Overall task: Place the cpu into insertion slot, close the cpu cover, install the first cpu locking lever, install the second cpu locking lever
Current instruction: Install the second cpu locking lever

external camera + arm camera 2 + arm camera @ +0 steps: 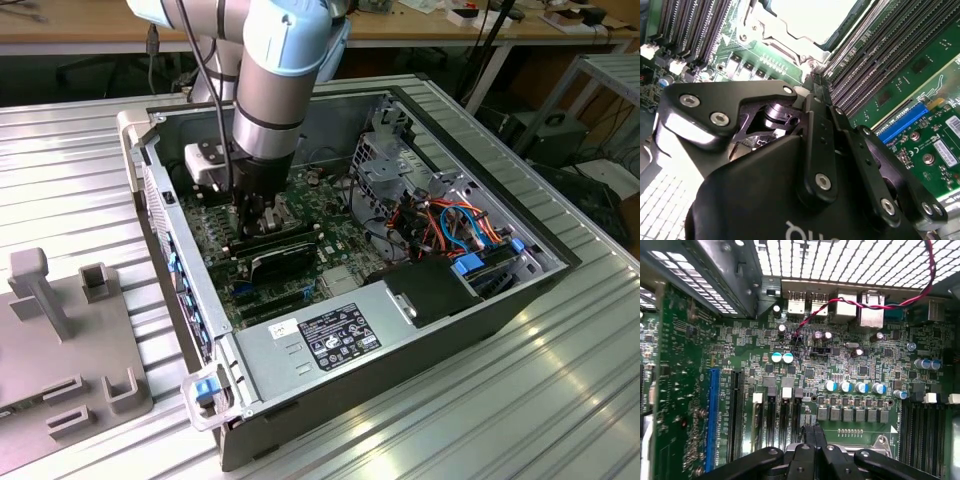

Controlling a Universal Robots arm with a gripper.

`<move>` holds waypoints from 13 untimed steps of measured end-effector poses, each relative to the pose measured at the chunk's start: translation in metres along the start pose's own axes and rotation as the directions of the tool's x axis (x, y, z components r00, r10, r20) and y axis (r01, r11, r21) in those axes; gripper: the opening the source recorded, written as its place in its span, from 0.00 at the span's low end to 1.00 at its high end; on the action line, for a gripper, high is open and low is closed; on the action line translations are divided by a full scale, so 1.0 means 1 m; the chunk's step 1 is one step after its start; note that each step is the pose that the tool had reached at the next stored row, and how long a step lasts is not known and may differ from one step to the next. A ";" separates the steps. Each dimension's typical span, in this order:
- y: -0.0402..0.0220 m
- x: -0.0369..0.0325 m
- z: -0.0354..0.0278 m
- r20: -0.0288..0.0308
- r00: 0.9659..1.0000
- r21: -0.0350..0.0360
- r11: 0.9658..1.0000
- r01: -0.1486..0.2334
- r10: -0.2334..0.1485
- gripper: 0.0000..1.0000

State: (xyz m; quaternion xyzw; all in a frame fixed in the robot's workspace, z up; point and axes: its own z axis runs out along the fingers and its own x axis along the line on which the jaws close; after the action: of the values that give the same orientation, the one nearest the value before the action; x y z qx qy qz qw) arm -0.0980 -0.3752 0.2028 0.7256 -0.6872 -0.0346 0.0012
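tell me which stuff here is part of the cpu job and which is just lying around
Job:
- cpu
- cpu cover
- end effector

Lying about:
- grey fixture plate
- orange and blue cables
- blue card slot
- red and black wire

Green printed motherboard [850, 370] with silver-topped cylindrical capacitors [855, 387]; long blue plastic card slot [713, 415] beside black card slots [736, 415]; twisted red-black wire [850, 304] above silver metal rear ports [840, 305]; black gripper linkage [810, 462] at edge, near silver socket frame [875, 446]

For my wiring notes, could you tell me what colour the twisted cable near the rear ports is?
Red and black, clearest in the first wrist view: twisted cable.
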 end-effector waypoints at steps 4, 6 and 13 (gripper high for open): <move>0.0009 -0.0003 0.0009 0.000 1.000 -0.001 1.000 0.000 0.000 0.10; 0.0017 -0.0004 0.0012 0.000 1.000 0.000 1.000 0.000 0.000 0.10; 0.0019 -0.0004 0.0013 -0.002 1.000 0.000 1.000 0.000 0.000 0.10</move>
State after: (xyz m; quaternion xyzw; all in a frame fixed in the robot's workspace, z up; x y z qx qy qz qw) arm -0.1000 -0.3748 0.2016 0.7256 -0.6873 -0.0342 0.0019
